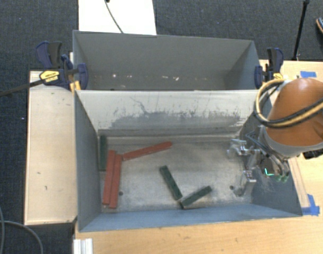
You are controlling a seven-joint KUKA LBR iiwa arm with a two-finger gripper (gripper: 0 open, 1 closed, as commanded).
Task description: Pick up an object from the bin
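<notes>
My gripper (245, 183) hangs at the right side of the bin, just above the floor, with nothing seen between its fingers. Nearest to it lies a dark green bar (195, 196), slanted on the floor to its left. A second dark green bar (170, 182) lies just left of that one, and their lower ends meet in a V. A thin red bar (146, 151) lies slanted further back towards the left.
Two red bars (112, 179) lie side by side along the left wall, with another dark green bar (103, 152) upright against that wall behind them. The arm's orange cover and cables stand over the bin's right rim.
</notes>
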